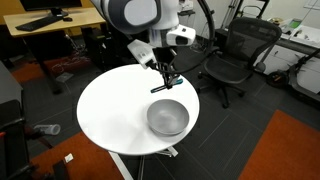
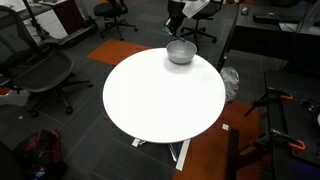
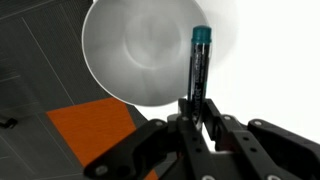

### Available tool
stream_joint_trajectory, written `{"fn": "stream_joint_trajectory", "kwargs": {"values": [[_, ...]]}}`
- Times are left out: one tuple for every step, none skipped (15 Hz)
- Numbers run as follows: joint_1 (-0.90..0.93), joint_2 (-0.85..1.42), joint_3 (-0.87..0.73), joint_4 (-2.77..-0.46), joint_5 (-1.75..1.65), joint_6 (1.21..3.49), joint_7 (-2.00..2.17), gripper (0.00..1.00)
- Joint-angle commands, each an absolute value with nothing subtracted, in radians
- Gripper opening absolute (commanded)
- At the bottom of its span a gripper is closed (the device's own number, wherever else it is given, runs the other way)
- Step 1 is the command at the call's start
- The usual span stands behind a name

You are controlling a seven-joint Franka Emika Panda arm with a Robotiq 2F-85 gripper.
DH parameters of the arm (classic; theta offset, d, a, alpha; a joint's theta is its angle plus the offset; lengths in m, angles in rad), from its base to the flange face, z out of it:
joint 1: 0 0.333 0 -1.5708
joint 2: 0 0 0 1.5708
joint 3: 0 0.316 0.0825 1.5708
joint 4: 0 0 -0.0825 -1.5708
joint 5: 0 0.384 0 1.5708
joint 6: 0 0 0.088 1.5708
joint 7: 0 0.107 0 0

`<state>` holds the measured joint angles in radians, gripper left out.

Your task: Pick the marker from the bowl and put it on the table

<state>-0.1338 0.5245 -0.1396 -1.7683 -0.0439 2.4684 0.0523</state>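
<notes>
My gripper (image 3: 194, 108) is shut on the marker (image 3: 199, 62), a slim pen with a dark body and teal end that sticks out past the fingertips. In the wrist view the marker lies over the right part of the shiny grey bowl (image 3: 140, 50), held above it. In an exterior view the gripper (image 1: 167, 80) hangs just above the far rim of the bowl (image 1: 167, 117), which stands on the round white table (image 1: 110, 115). In an exterior view the bowl (image 2: 181, 51) sits at the table's far edge (image 2: 165, 100), and the gripper (image 2: 175, 30) is just behind it.
Black office chairs (image 1: 232, 58) stand around the table, with another chair (image 2: 40, 70) in an exterior view. A wooden desk (image 1: 40, 25) is at the back. Orange carpet patches (image 1: 290, 145) lie on the dark floor. A dark stand (image 2: 270, 130) is beside the table.
</notes>
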Motion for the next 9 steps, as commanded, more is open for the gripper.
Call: {"fn": "stream_joint_trajectory", "kwargs": {"values": [[-0.095,0.376,-0.129,-1.937,-0.086,2.502,0.022,0.05],[-0.078,0.351,-0.132,-1.967,-0.101,2.501,0.039,0.05],[-0.068,0.33,-0.126,-1.995,-0.104,2.505,0.045,0.05],[-0.053,0.308,-0.124,-2.019,-0.112,2.498,0.057,0.05],[-0.044,0.288,-0.118,-2.046,-0.114,2.501,0.06,0.05],[-0.033,0.273,-0.115,-2.068,-0.123,2.5,0.069,0.05],[-0.028,0.257,-0.106,-2.091,-0.118,2.497,0.064,0.05],[-0.021,0.246,-0.099,-2.114,-0.116,2.502,0.069,0.05],[-0.015,0.239,-0.093,-2.127,-0.112,2.493,0.069,0.05]]}}
